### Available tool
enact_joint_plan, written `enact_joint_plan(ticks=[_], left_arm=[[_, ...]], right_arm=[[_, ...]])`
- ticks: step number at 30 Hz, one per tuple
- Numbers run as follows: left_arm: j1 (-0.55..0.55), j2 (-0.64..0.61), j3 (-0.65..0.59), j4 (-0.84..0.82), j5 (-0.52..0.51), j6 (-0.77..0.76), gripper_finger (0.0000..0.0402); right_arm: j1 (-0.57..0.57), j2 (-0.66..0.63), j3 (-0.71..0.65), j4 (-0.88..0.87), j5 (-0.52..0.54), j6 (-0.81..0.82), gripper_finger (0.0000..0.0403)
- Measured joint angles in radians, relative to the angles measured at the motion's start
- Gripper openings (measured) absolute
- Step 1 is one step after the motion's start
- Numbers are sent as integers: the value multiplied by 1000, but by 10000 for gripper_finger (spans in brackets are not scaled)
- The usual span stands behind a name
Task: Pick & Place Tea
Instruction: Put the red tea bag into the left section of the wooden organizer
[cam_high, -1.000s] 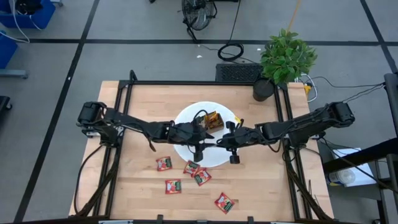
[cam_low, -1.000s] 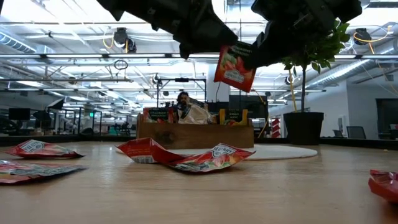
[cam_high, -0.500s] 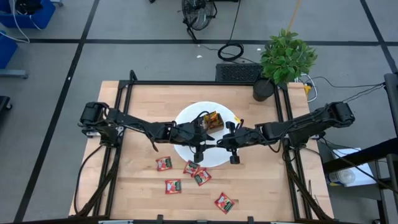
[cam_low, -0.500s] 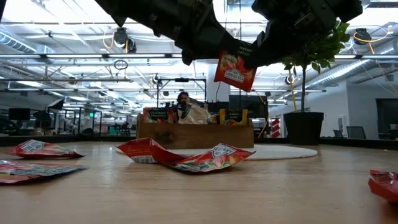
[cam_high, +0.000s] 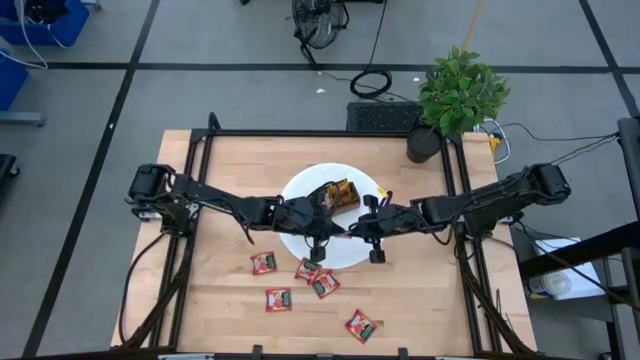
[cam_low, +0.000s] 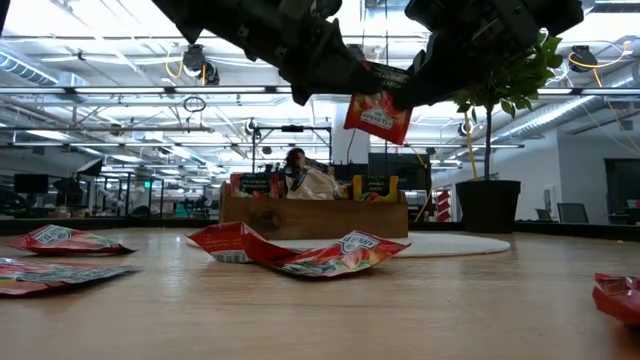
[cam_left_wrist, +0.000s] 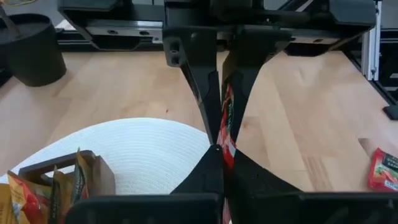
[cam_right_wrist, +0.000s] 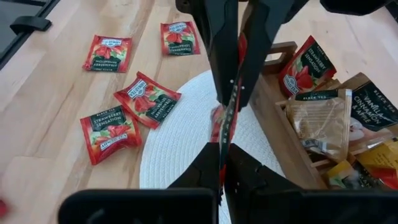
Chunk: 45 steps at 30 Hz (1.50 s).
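Your left gripper (cam_high: 338, 230) and your right gripper (cam_high: 350, 231) meet tip to tip above the front part of the round white mat (cam_high: 300, 190), and both are clamped on the same red tea sachet (cam_low: 378, 110). In the low view that sachet hangs in the air, tilted, well above the table (cam_high: 220, 300), pinched between the two dark grippers. In the left wrist view the sachet (cam_left_wrist: 227, 127) stands edge-on between your closed fingers (cam_left_wrist: 205, 168), with the other arm's fingers closed on its far end. The right wrist view shows the same thing from the other side: a thin red edge (cam_right_wrist: 225, 118) held between both pairs of fingers.

Behind the grippers, on the mat, sits the wooden tray (cam_high: 342, 192) with several sachets standing in it, red, tan and yellow. Five more red sachets lie flat on the wood in front of the mat, two of them (cam_high: 316, 278) touching each other. A potted plant (cam_high: 455, 95) stands at the table's far right corner.
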Motion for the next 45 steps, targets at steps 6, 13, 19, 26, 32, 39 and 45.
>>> enact_joint_plan(ticks=[6,13,19,26,32,39,45], left_arm=[[-29,-65,0,-143,-187,-7,3],[-88,-159,-14,-269,-453,-54,2],[-78,-212,-214,-118,-608,-160,1],[-54,-230,-551,446,-599,-154,1],[-62,-227,-643,523,-635,-225,0],[-93,-228,-644,510,-660,-225,0],[-92,-216,-644,452,-702,-268,0]], right_arm=[[0,-11,-35,-42,-3,21,25],[0,-16,-43,-151,-2,83,46],[25,-27,-43,-151,-2,90,43],[40,-50,-42,-133,0,82,39],[39,-64,-43,-117,1,74,39],[39,-63,-43,-115,2,74,38],[39,-63,-43,-115,2,73,39]])
